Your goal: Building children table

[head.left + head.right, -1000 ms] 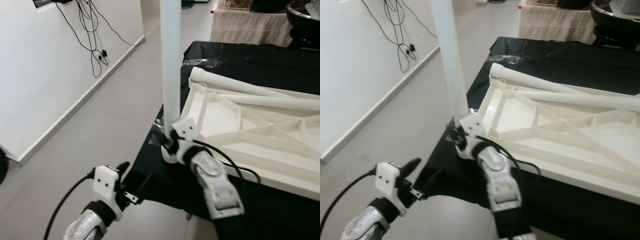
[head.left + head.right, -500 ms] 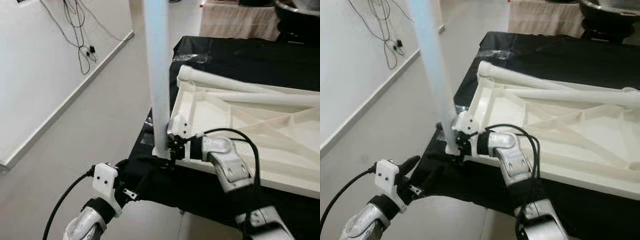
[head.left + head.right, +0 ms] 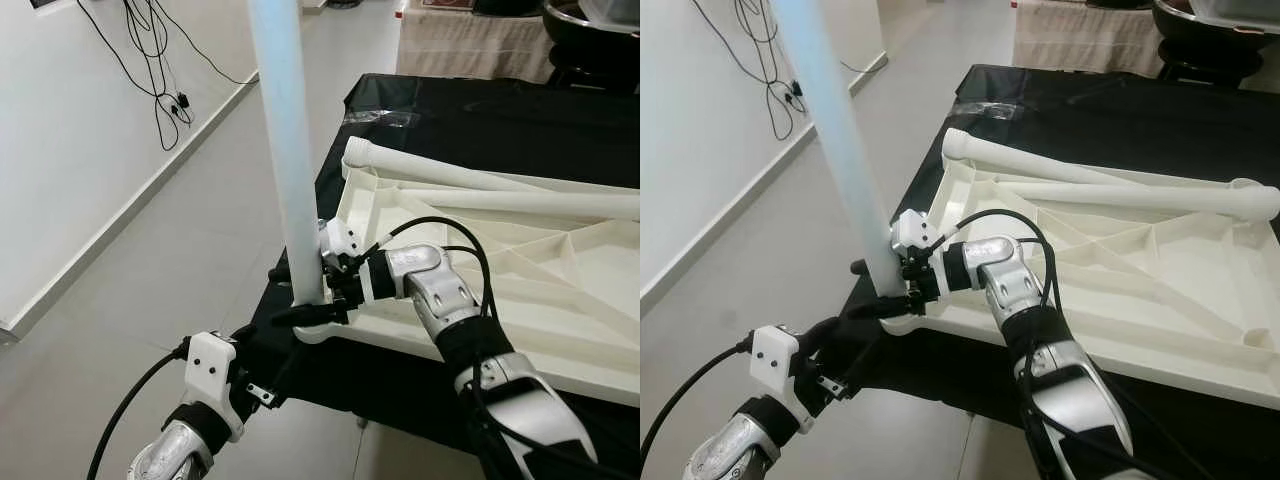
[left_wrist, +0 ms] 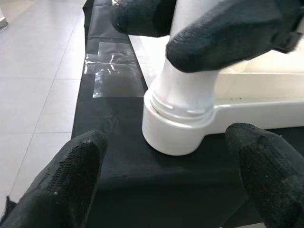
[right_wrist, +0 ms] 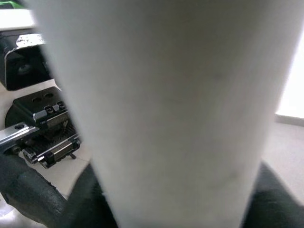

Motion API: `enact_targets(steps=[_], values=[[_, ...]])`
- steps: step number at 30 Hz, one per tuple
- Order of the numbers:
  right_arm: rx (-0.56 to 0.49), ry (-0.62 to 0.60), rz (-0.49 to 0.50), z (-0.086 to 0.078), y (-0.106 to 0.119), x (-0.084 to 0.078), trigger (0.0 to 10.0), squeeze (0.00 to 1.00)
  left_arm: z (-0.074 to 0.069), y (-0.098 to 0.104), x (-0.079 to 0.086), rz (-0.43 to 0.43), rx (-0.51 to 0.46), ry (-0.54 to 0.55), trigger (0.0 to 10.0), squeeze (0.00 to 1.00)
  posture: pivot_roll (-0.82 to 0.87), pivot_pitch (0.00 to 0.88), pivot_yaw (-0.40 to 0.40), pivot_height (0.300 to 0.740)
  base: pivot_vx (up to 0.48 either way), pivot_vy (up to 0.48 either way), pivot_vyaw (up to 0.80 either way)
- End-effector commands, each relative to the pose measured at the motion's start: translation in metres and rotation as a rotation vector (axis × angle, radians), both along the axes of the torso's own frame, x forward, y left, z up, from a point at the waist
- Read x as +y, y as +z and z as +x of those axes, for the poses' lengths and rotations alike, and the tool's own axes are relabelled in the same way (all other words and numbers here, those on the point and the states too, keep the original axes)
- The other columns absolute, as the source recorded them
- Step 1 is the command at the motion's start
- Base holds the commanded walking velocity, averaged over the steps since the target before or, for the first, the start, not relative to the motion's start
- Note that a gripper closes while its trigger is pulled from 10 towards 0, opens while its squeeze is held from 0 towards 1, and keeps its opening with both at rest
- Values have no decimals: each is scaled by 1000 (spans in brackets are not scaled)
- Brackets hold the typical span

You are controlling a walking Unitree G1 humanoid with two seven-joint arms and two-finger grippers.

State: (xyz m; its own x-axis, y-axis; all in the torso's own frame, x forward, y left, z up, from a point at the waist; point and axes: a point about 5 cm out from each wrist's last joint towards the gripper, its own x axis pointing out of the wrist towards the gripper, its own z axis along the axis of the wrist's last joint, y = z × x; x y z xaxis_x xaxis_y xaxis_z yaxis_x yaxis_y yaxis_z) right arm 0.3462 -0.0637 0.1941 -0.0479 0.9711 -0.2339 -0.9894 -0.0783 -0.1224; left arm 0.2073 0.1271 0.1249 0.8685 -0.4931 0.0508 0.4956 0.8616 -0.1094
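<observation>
1. Tabletop [image 3: 480,260]: white, moulded, lying upside down with its ribbed underside up, on a black cloth [image 3: 480,120] over a support
2. Leg [image 3: 285,150]: white tube, standing upright at the near left corner of the tabletop, slightly tilted, its foot seated in the round corner socket [image 4: 175,130]
3. Socket sits at the edge of the cloth; a threaded collar shows where the leg enters it in the left wrist view
4. Right gripper [image 3: 320,300]: reaching leftward across the tabletop corner, fingers clamped around the leg just above the socket; one finger [image 3: 310,314] shows as a dark bar in front of the leg base
5. Right wrist view: leg [image 5: 161,109] very close, with black fingers on both sides of it
6. Left gripper [image 4: 166,190]: low, off the cloth's near left corner, pointing toward the socket; fingers [image 4: 71,175] spread apart, nothing between them, not touching leg or socket
7. Two more legs [image 3: 1110,185] lie flat across the far part of the tabletop, their ends meeting at the right
8. Clear tape patch [image 4: 114,71] on the cloth beside the socket
9. Surroundings: pale tiled floor [image 3: 190,250], white wall with hanging black cables [image 3: 160,50] on the left
</observation>
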Motion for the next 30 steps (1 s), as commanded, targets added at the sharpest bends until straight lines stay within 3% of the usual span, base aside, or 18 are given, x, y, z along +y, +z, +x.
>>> enact_targets(steps=[1, 7, 10, 13, 14, 15, 16, 17, 19, 22, 30], values=[[32, 59, -16, -4, -8, 8, 0, 0, -3, 0, -1, 10, 4, 4, 10000, 0, 120, 198, 14, 740, 0, 0, 0], [41, 65, -18, -2, -11, 2, 0, 0, -5, 0, -1, 7, 7, 3, 10000, 0, 115, 203, 17, 740, 0, 0, 0], [3, -6, -10, 0, -13, -2, 0, 0, -6, -1, -1, 5, 10, 1, 10000, 0, 106, 202, 15, 740, 0, 0, 0], [-64, -304, 32, 8, -19, -10, 0, 0, -9, -1, -1, -3, 17, 1, 10000, 0, 84, 203, 8, 740, 0, 0, 0], [-64, -304, 32, 8, -19, -10, 0, 0, -9, -1, -1, -3, 17, 1, 10000, 0, 84, 203, 8, 740, 0, 0, 0], [-80, -687, 98, 9, -31, -11, 0, 0, -10, -2, -1, -5, 19, 0, 10000, 0, 79, 199, -8, 740, 0, 0, 0], [-80, -687, 98, 9, -31, -11, 0, 0, -10, -2, -1, -5, 19, 0, 10000, 0, 79, 199, -8, 740, 0, 0, 0], [-84, -861, 116, 7, -36, -14, 0, 0, -11, -2, -1, -4, 20, -1, 10000, 0, 79, 199, -8, 740, 0, 0, 0], [-189, -1161, 8, -17, -55, -28, 0, 0, -11, -1, -1, -6, 19, -4, 10000, 0, 74, 211, 5, 740, 0, 0, 0], [-194, -1166, 7, -25, -60, -25, 0, 0, -10, -2, 1, -8, 25, -4, 10000, 0, 55, 196, 28, 740, 0, 0, 0], [-156, -1112, 49, -19, -55, -8, 0, 0, -8, -4, -1, 0, 31, -42, 10000, 0, 63, 191, 25, 740, 0, 0, 0]])
